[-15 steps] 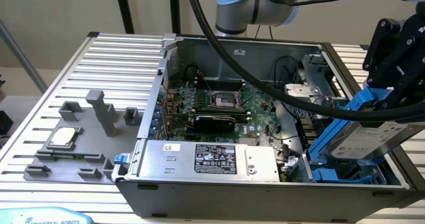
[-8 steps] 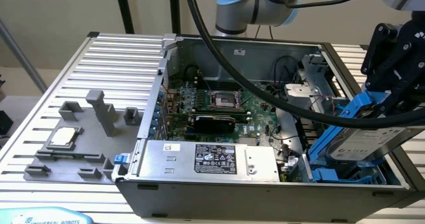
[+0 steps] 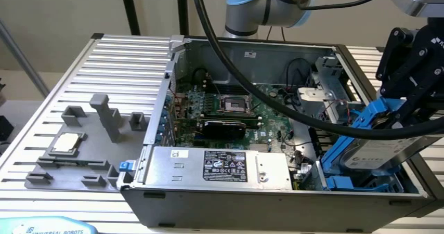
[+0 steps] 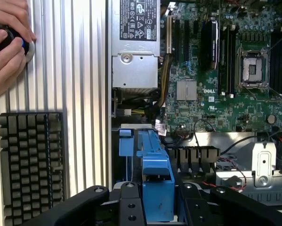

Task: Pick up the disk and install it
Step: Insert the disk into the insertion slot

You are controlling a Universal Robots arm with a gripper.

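A: At the exterior view's right end of the open grey metal computer case (image 3: pixel 277 203), we log the black gripper (image 3: pixel 406 106) over the blue plastic drive bay (image 3: pixel 340 158). Jaws?

B: We read them as pinching the flat silver-grey disk (image 3: pixel 385 153), the one with a white printed label, clipped in a bright blue plastic frame. In the wrist view the gripper (image 4: pixel 157 209) has that blue frame squeezed between its black fingers (image 4: pixel 131 207).

A: Position of the disk?

B: Off the table, held in the grip, tilted, with its lower end at the bay's rails. We cannot tell whether it touches them.

A: Rest of the case?

B: The green motherboard (image 3: pixel 229 114) lies on the case floor, with a square silver processor socket (image 3: pixel 236 105) near its middle. The large grey power supply box (image 3: pixel 222 166) with a black-and-white label sits along the near wall, beside the bay. A thick black cable (image 3: pixel 203 10) arcs across the case toward the gripper.

A: Outside the case?

B: On the ribbed aluminium table (image 3: pixel 118 62), a grey plastic fixture (image 3: pixel 76 156) bears a small square silver chip (image 3: pixel 67 143), well apart from the disk. In the wrist view we note a person's hand (image 4: pixel 6 42) on the table around a dark round object, and a black keyboard (image 4: pixel 30 165) near the case.
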